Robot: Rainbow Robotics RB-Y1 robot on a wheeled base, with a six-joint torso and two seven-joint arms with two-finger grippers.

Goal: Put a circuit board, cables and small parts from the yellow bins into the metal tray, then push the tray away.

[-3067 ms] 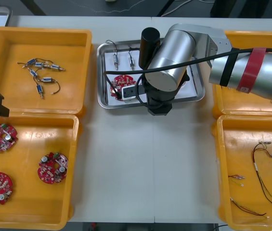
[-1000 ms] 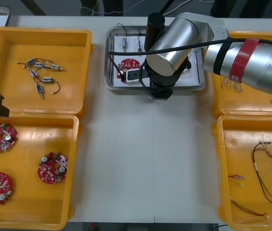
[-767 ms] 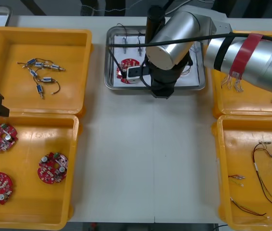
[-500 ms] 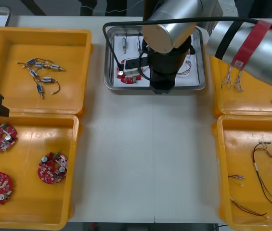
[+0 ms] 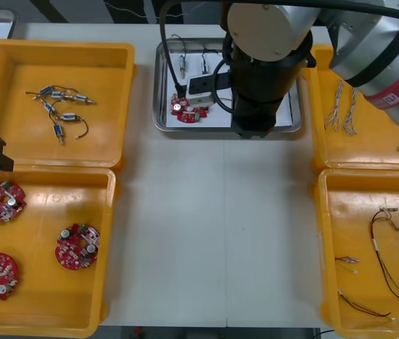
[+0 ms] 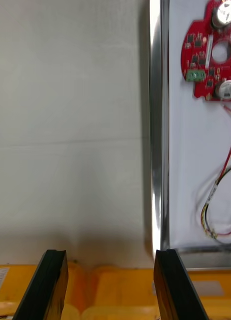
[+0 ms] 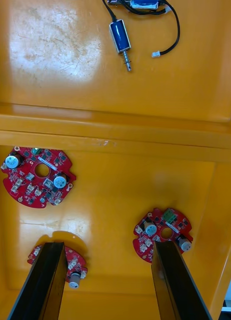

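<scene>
Metal tray (image 5: pixel 158 85) is loaded with a circuit board (image 5: pixel 185 111), cables (image 6: pixel 218 200) and small parts (image 5: pixel 183 68). The right gripper (image 6: pixel 111 255) is held wide open by its near rim, after the push. The left gripper (image 7: pixel 108 245) is parked open over yellow bins (image 7: pixel 115 130).

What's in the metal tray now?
Red circuit board, red and yellow cable, two small metal parts. The right arm covers much of the metal tray; anything beneath is hidden.
</scene>
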